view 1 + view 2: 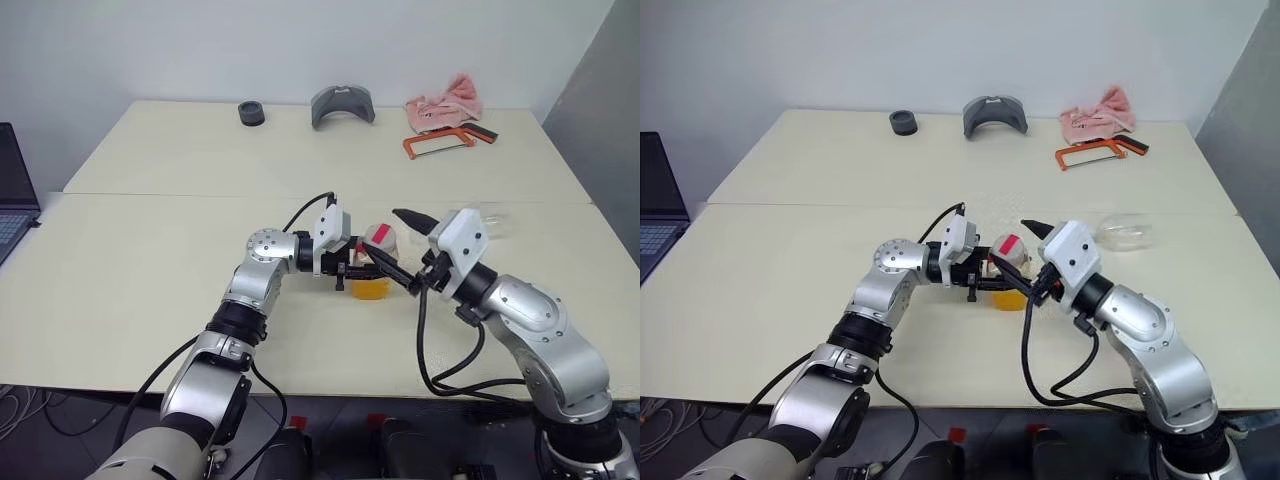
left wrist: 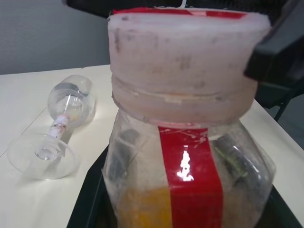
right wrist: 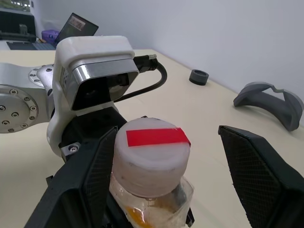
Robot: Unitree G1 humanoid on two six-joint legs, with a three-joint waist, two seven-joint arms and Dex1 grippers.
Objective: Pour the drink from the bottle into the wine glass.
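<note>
The bottle [image 1: 372, 262] stands upright near the table's front middle. It is clear plastic with a red label strip, and the orange drink [image 1: 370, 289] fills its lower part. My left gripper [image 1: 358, 274] is shut on its body from the left. The white-and-red cap [image 3: 152, 156] is on the neck. My right gripper [image 3: 166, 134] is open, with one finger on each side of the cap; one finger [image 3: 90, 183] is close against it and the other stands apart. The wine glass [image 1: 1122, 232] lies on its side, empty, on the table to the right beyond the bottle.
At the table's far edge sit a black ring [image 1: 252, 112], a grey curved piece [image 1: 342, 104], a pink cloth [image 1: 445, 97] and an orange hacksaw [image 1: 440, 141]. A laptop [image 1: 12, 205] shows at the left edge. A grey wall panel rises at the right.
</note>
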